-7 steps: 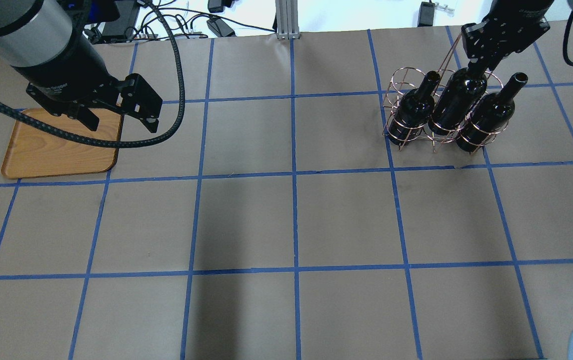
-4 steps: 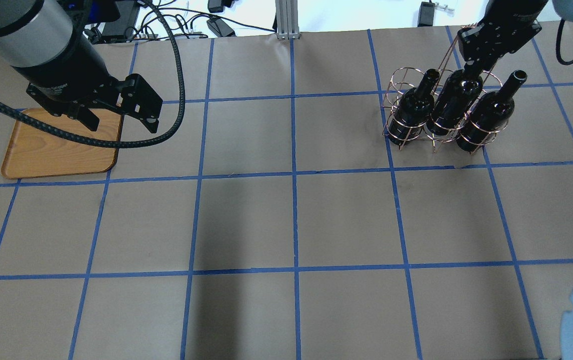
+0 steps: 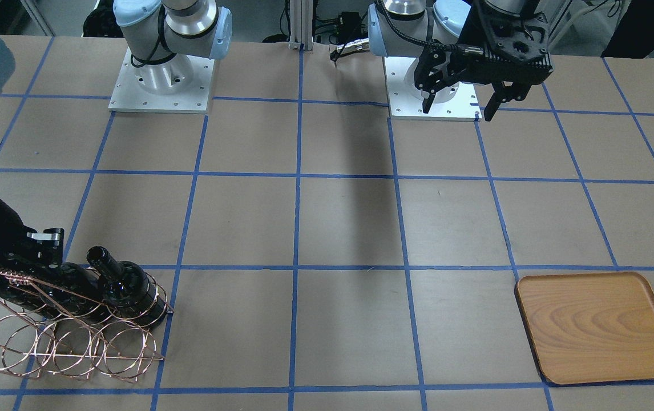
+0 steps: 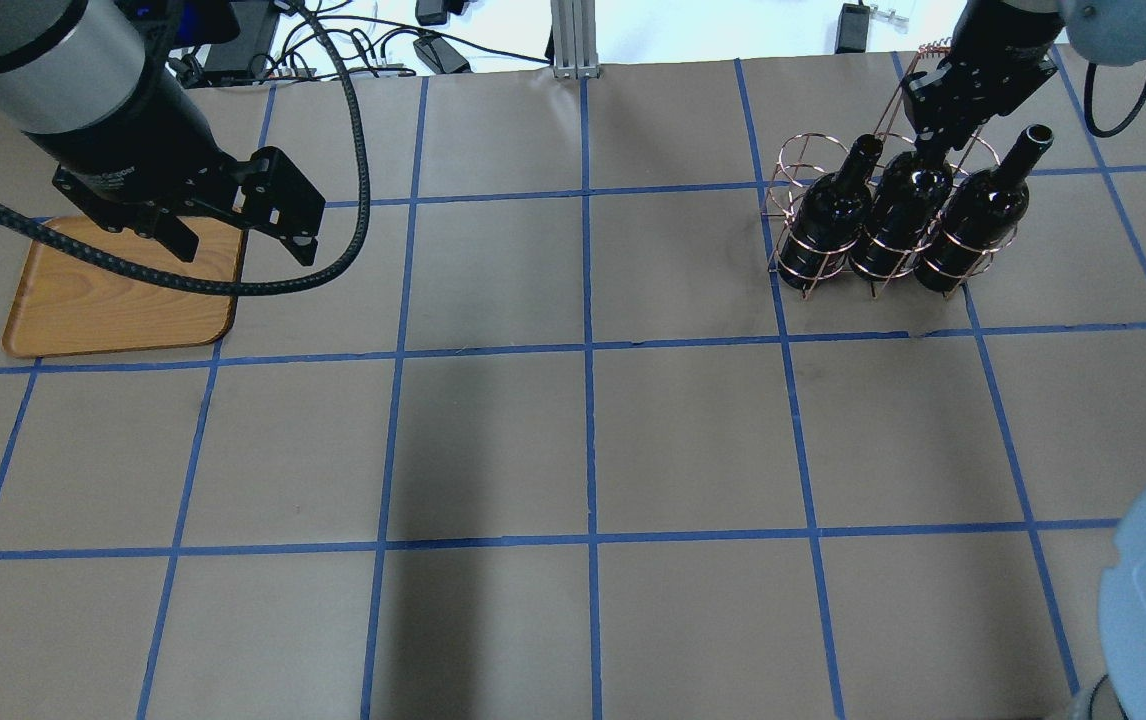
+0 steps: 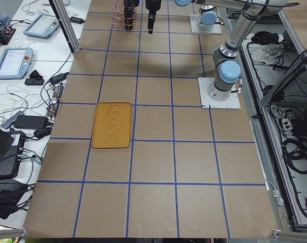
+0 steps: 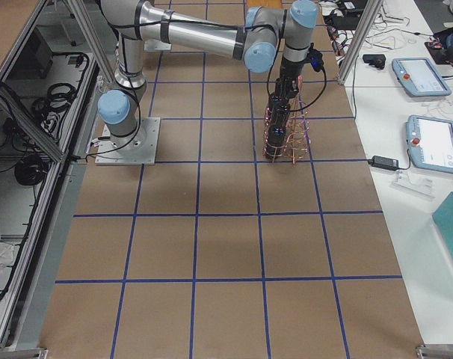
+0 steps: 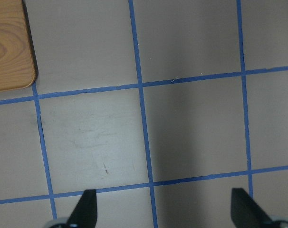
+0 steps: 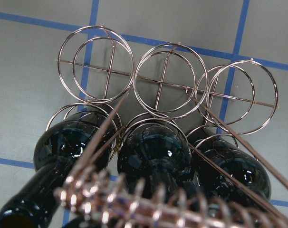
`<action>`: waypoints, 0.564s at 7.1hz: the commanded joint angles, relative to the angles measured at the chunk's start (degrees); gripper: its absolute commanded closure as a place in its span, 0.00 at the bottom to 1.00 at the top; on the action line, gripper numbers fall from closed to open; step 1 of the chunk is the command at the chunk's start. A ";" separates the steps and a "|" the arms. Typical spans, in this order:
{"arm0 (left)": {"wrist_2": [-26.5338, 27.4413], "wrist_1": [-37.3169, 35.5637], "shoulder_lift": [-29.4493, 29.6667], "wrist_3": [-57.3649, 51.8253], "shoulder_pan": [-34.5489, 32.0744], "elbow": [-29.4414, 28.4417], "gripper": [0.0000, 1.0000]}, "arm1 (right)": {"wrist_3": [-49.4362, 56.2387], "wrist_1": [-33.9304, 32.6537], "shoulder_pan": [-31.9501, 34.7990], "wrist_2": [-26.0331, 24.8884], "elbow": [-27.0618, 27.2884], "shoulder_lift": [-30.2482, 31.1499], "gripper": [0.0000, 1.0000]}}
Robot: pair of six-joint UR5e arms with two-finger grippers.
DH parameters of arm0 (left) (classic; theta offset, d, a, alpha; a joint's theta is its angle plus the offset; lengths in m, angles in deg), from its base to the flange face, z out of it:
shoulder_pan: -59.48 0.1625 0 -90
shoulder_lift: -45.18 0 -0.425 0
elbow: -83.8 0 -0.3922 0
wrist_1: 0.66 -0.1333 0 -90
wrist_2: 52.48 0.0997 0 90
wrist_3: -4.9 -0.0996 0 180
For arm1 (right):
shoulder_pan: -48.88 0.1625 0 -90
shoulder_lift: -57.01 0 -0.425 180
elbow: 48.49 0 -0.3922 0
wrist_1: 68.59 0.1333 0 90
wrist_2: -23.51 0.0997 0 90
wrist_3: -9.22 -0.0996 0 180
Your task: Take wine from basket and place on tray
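obstacle: handle (image 8: 148, 203) slants over three wine (image 4: 833, 215) necks in basket (image 3: 73, 357) | free: bare desk (image 4: 583, 430) between basket and tray (image 4: 103, 310) at left

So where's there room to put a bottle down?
The wooden tray is bare; the left tool hangs open up near one corner. The table between tray and basket is open too. It is crowded at the basket: three wine bottles fill one row, with the right tool at the middle neck. Its other three rings are empty.

Brown paper-covered tabletop (image 4: 693, 440) gridded with blue tape (image 4: 590, 450); a side bench (image 6: 383, 142) (white, along one edge) holds teach pendants (image 5: 11, 61) and cables (image 4: 388, 42).
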 commanded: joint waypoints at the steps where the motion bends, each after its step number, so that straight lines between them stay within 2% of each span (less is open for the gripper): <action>1: 0.05 0.00 0.04 0.00 0.00 0.06 0.00 | -0.08 -0.40 0.05 -0.06 0.24 -0.77 0.72; 2: -0.04 0.00 0.04 0.00 0.00 0.06 0.00 | -0.08 -0.40 0.05 -0.06 0.24 -0.86 0.68; 3: 0.05 0.00 -0.05 0.00 0.00 0.06 0.00 | -0.25 -0.49 -0.04 -0.06 0.24 -0.86 0.46; 4: -0.04 0.00 0.04 0.09 0.00 0.06 0.00 | -0.34 -0.49 0.05 -0.06 0.24 -0.86 0.43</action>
